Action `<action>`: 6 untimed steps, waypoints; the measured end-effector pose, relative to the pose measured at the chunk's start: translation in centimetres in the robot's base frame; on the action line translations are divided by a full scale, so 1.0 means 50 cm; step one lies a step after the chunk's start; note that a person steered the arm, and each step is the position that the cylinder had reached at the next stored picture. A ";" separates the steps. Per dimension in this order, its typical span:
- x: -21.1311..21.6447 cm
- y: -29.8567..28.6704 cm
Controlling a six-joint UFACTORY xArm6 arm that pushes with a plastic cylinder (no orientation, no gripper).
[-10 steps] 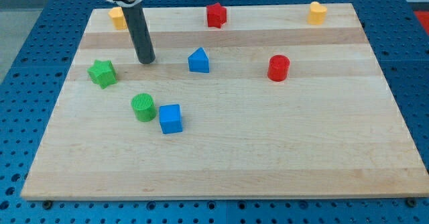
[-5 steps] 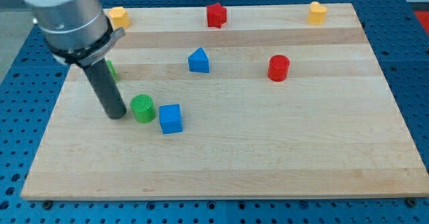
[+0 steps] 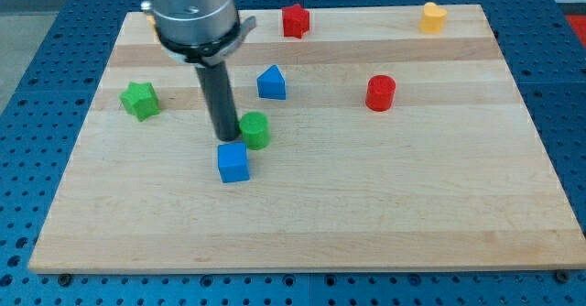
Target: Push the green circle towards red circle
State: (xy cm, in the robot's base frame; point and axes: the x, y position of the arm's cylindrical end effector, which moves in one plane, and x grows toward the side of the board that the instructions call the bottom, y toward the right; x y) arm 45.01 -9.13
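The green circle [image 3: 255, 130] stands left of the board's middle. My tip [image 3: 227, 137] is right against its left side, just above the blue cube [image 3: 233, 162]. The red circle [image 3: 380, 92] stands farther to the view's right and slightly higher. The rod rises from the tip to the arm's grey body near the view's top.
A blue pointed block [image 3: 271, 82] stands above the green circle. A green star [image 3: 139, 99] is at the left. A red star [image 3: 294, 19] and a yellow block [image 3: 433, 16] sit along the top edge. Another yellow block is mostly hidden behind the arm. The wooden board [image 3: 366, 214] lies on a blue perforated table.
My tip slid to the green circle's left side and pushed it right and slightly up, past the blue cube. The green star shows again.
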 end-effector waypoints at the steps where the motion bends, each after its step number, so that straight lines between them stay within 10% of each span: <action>1: 0.010 0.074; 6: 0.045 0.260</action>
